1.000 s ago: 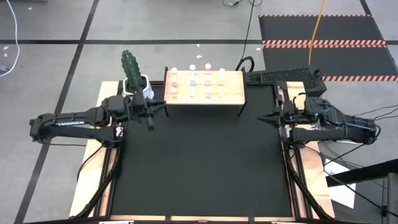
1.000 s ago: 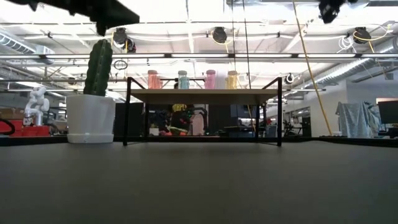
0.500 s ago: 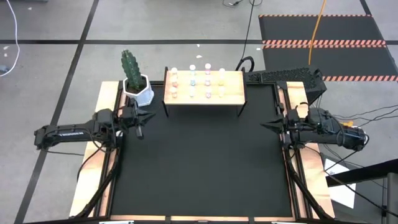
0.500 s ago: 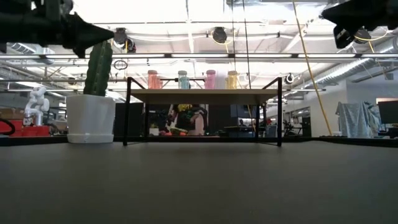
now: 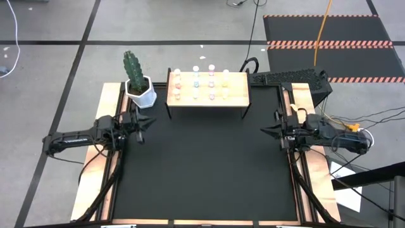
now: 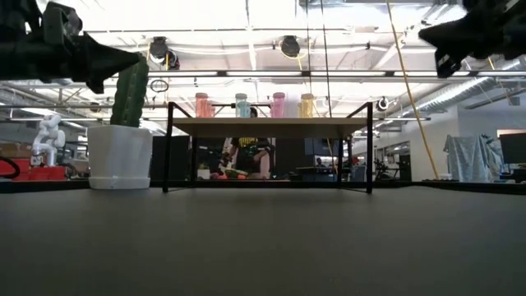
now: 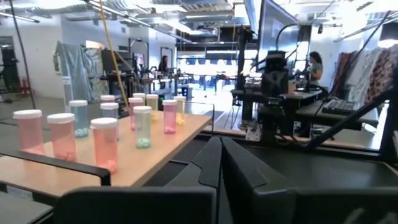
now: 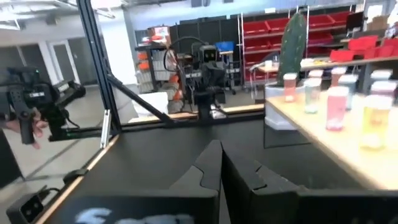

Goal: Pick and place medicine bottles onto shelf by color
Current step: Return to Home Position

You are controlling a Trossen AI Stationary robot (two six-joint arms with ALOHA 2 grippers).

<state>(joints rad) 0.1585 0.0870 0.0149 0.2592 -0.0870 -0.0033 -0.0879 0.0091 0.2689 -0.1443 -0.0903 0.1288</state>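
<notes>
Matting [image 5: 202, 171] of flat black covered the table in front of the shelf [image 5: 238, 96], a light wooden board on thin black legs. Short of the shelf's front edge, toward its left-arm side, the left gripper [image 5: 142, 121] hovered near the matting's edge, its fingers [image 7: 208, 168] pressed together on nothing. Off the shelf's opposite front corner, a little farther from it, the right gripper [image 5: 268, 132] hung near the other edge, its fingers [image 8: 208, 168] likewise closed and empty. Both pointed inward, across the ground in front of the shelf. On the shelf's top stood the medicine bottles [image 5: 195, 83], upright and white-capped, in four files running front to back, three to a file: pink nearest the left arm, then blue, purple, and yellow nearest the right arm. Just beside the shelf's left-arm end sat a white pot [image 5: 142, 92] holding a green cactus. Past the shelf's right-arm end lay a bulky dark object [image 5: 288, 77]. In the room well beyond the shelf, a person [image 7: 315, 62] showed in the left wrist view.
</notes>
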